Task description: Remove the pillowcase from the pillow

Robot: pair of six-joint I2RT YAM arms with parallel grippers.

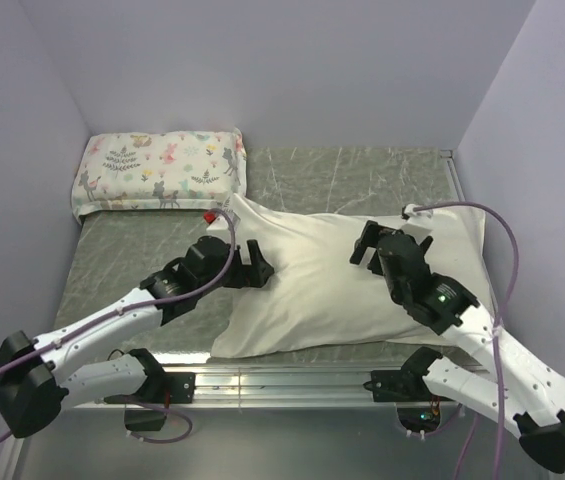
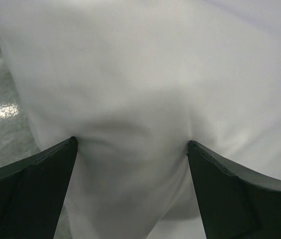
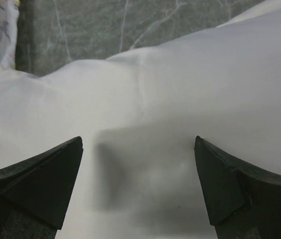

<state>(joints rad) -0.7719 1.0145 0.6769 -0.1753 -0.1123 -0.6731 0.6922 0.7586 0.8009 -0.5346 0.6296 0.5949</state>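
The pillowcase (image 1: 322, 290), with the pillow unseen inside it, lies across the middle of the table (image 1: 362, 170). The left gripper (image 1: 260, 265) at its left end rests on the fabric and the right gripper (image 1: 362, 248) right of centre hovers above it, jaws spread. Step in hand, as judged: taking a first hold. The next move calls for pinching the thin cloth alone, not the filling.
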